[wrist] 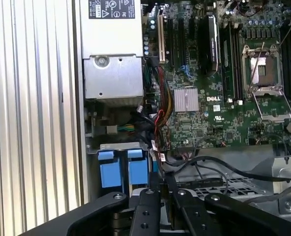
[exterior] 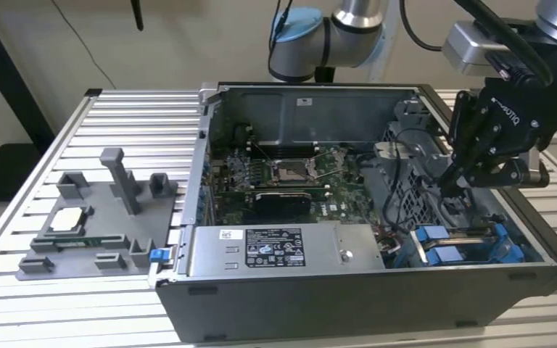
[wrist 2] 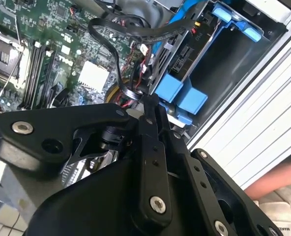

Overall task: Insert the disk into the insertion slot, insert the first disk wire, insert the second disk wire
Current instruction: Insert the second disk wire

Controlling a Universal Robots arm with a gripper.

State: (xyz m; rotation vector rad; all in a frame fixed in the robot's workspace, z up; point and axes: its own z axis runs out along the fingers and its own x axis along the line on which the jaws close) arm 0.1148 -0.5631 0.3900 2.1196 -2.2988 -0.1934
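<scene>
Gripper (exterior: 450, 190) inside the open computer case (exterior: 356, 304), fingers drawn together on a black cable (wrist 2: 117, 64).

The arm reaches steeply down into the case. The insertion slot (exterior: 467, 243), with blue plastic fittings, lies just below the fingertips; its long axis runs across the case's front corner. The motherboard (wrist: 209, 98) lies beside it.

A robotics lab or test workshop: an opened computer case (exterior: 356, 217) with its motherboard (exterior: 289, 177) bare lies on a tabletop (exterior: 85, 304) of ribbed aluminium profiles, beside a grey fixture (exterior: 95, 225) holding loose parts. A jointed industrial robot arm (exterior: 336, 29) with trailing cables reaches over it before a plain wall.
</scene>
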